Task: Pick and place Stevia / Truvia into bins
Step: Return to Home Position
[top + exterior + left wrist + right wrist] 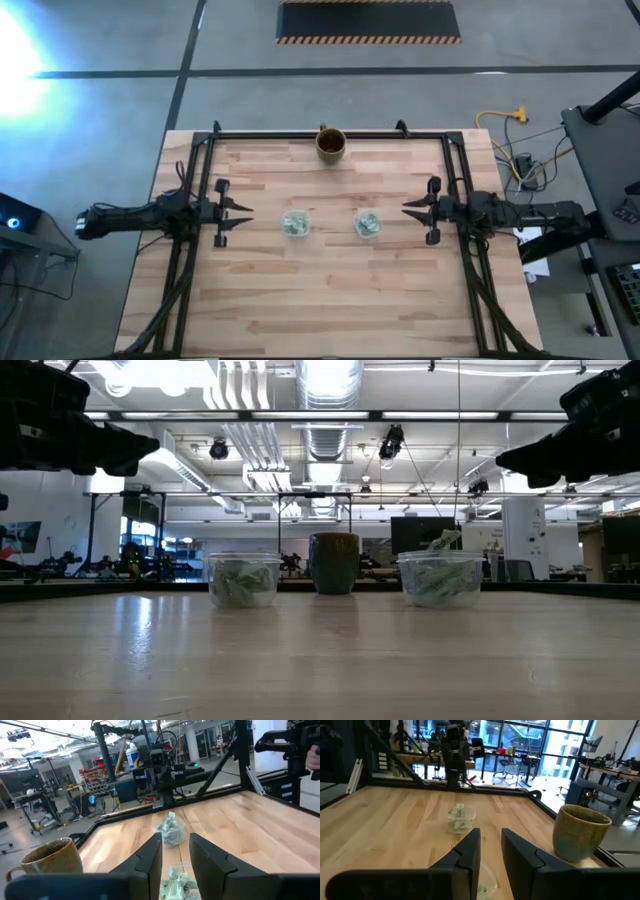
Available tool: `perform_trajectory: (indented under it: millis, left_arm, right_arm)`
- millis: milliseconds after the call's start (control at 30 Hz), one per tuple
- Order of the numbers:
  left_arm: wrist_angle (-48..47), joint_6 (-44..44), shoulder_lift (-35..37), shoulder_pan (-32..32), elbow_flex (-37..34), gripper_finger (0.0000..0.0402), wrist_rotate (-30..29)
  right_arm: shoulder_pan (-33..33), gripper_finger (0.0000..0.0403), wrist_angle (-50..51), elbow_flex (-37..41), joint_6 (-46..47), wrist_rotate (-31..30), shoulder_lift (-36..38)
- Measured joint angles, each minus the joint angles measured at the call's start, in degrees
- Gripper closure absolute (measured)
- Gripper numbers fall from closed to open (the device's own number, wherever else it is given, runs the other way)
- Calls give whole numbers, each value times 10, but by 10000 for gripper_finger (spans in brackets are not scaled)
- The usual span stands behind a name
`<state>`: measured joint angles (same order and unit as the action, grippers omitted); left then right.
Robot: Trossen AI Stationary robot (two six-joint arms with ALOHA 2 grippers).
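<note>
Light wooden table: left gripper and right gripper, jaws spread, are best parked wide of both clear plastic cups.

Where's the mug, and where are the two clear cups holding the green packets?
mug (333, 565): low view, middle of its outer wall.
left cup (243, 558): low view, front of its rim.
right cup (440, 557): low view, front of its rim.

Overhead; table-level; wrists facing, sharing bins
</note>
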<state>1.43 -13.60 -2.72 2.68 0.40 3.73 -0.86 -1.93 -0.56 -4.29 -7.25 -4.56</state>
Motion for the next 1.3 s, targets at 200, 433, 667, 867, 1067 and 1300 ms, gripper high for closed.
perform_trajectory:
  millis: [200,433,667,867,1067,1300]
  left_arm:
    - [0,28,-10,0,0,320,0]
    - [2,28,-39,0,-1,320,1]
    - [6,28,-61,0,-1,320,2]
    - [10,28,-74,0,-1,320,2]
    - [10,27,-84,0,-1,320,2]
    - [11,27,-90,0,-1,320,2]
  right_arm:
    - [0,335,0,0,4,-3,0]
    - [0,335,0,0,3,-3,0]
    - [0,335,0,0,3,-3,0]
    - [0,335,0,0,3,-3,0]
    - [0,335,0,0,3,-3,0]
    - [0,335,0,0,2,-3,0]
